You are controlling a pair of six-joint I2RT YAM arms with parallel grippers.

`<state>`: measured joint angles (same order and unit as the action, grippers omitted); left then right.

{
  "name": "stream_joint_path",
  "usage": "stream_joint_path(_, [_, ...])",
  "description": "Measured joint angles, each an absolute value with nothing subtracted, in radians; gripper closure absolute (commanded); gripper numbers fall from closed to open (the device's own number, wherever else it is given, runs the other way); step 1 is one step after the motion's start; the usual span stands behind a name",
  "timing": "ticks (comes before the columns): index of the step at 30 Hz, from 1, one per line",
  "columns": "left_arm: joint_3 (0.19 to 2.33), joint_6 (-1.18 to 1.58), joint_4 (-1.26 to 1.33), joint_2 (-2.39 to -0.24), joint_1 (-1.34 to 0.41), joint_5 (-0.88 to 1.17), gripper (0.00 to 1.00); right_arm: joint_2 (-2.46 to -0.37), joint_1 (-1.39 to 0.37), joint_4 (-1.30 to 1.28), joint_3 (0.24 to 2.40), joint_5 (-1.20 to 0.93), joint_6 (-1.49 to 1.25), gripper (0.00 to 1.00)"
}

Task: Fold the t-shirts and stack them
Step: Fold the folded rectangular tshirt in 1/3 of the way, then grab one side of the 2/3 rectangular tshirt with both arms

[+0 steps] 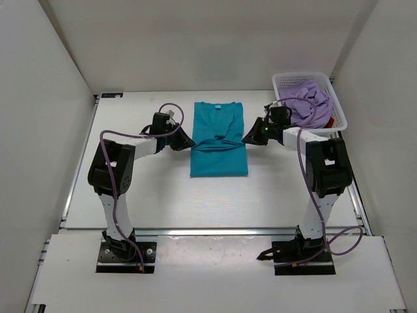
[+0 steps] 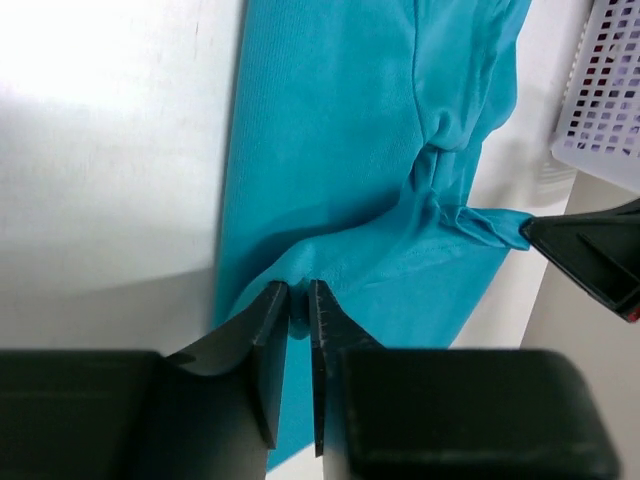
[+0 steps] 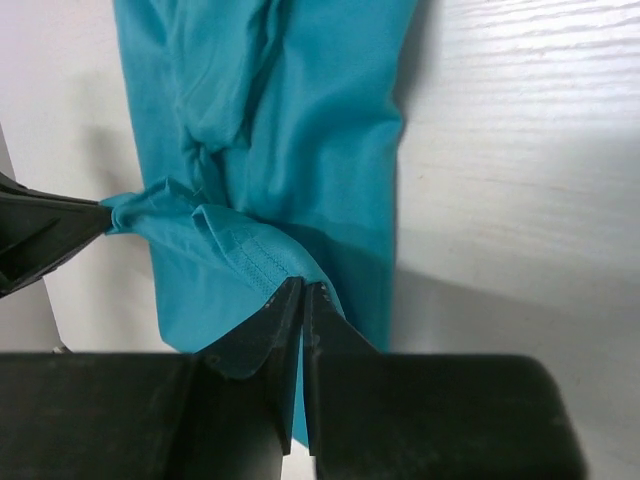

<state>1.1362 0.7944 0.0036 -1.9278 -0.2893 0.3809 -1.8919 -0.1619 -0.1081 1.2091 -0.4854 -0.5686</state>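
The teal t-shirt (image 1: 218, 137) lies flat in the middle of the table, sleeves folded in, collar at the far end. My left gripper (image 1: 189, 142) is shut on its left edge at mid-length; the left wrist view shows teal cloth (image 2: 340, 150) pinched between the fingertips (image 2: 272, 300). My right gripper (image 1: 247, 138) is shut on the shirt's right edge; in the right wrist view the hem (image 3: 250, 250) is pinched between the fingertips (image 3: 290, 296). The cloth is slack between both grippers. The lavender shirt (image 1: 305, 101) and a bit of the dark red shirt (image 1: 330, 122) lie in the basket.
The white mesh basket (image 1: 287, 81) stands at the far right corner, close behind my right gripper; it also shows in the left wrist view (image 2: 605, 90). White walls enclose the table on three sides.
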Motion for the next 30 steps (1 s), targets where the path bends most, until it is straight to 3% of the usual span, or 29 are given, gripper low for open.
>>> stream_joint_path(3, [1.154, 0.809, 0.030, -1.951, -0.281, 0.381, 0.61, -1.930, -0.154, -0.113, 1.237, -0.496, -0.570, 0.86])
stream_joint_path(5, [1.139, 0.821, 0.054, -1.940, -0.274, 0.380, 0.58, -1.937, -0.148, -0.125, 1.254, -0.499, -0.565, 0.72])
stream_joint_path(10, [1.013, 0.848, 0.096, -1.802, -0.271, 0.345, 0.59, -1.885, -0.157, -0.172, 1.274, -0.443, -0.538, 0.47])
stream_joint_path(12, [0.924, 0.871, 0.147, -1.699, -0.290, 0.328, 0.59, -1.828, -0.165, -0.175, 1.255, -0.406, -0.527, 0.53])
stream_joint_path(14, [0.854, 0.886, 0.191, -1.616, -0.345, 0.309, 0.61, -1.743, -0.187, -0.153, 1.201, -0.380, -0.518, 0.86])
stream_joint_path(16, [0.826, 0.892, 0.224, -1.595, -0.413, 0.307, 0.62, -1.694, -0.216, -0.133, 1.164, -0.377, -0.506, 1.00])
stream_joint_path(20, [0.772, 0.900, 0.269, -1.638, -0.503, 0.327, 0.62, -1.690, -0.289, -0.079, 1.101, -0.387, -0.498, 1.00])
stream_joint_path(25, [0.657, 0.895, 0.251, -1.637, -0.474, 0.305, 0.60, -1.626, -0.341, -0.020, 0.831, -0.389, -0.524, 0.99])
stream_joint_path(30, [0.636, 0.888, 0.252, -1.643, -0.447, 0.300, 0.61, -1.593, -0.306, -0.004, 0.733, -0.391, -0.543, 1.00])
